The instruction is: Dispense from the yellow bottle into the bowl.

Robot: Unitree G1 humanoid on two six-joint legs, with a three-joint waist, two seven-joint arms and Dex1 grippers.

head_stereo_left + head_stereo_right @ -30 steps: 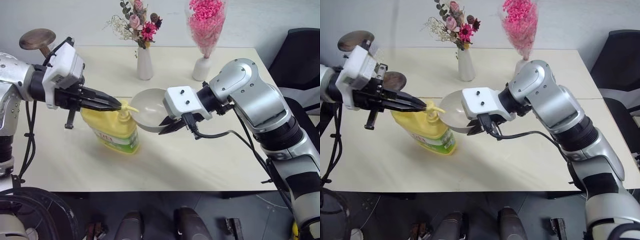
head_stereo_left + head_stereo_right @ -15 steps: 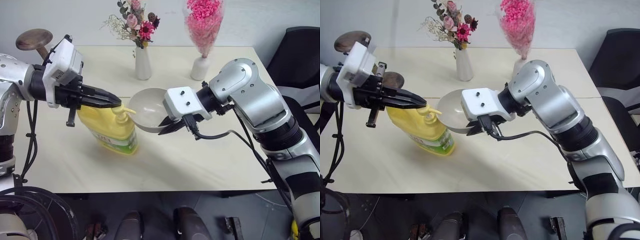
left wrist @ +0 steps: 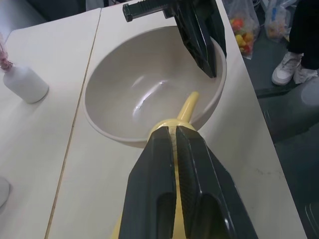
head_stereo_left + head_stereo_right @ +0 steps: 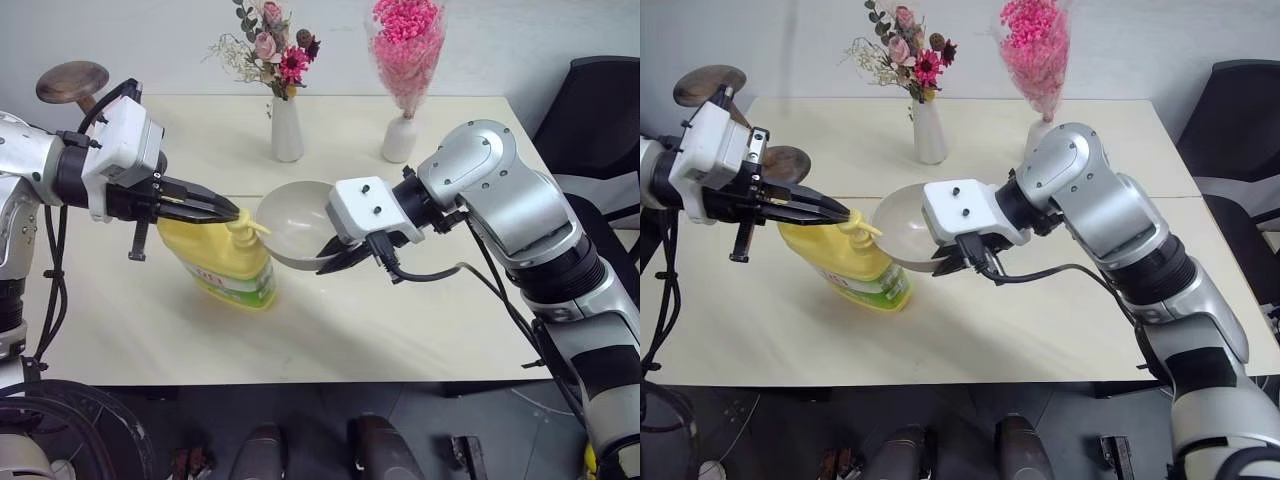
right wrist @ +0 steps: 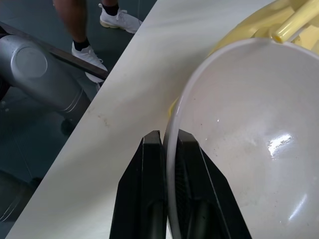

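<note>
My right gripper [image 5: 167, 199] clamped on bowl [image 4: 290, 220] rim, bowl held tilted above table [image 4: 400, 320]. My left gripper [image 4: 232, 211] closed, tips on pump of bottle [image 4: 225, 262]; spout reaches over bowl rim. Bottle on table, upright.

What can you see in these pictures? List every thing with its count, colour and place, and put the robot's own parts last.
Yellow bottle: one, yellow, on table, upright.
Bowl: one, beige, at the pump spout, clamped by its rim.
Vases: two, white, table's far side, holding flowers.
Table: one, cream.
Chair: one, black, far right.
Person's shoes: white, on floor.
Left claw: one, black, shut, on pump top.
Right claw: one, black, shut on bowl.
</note>
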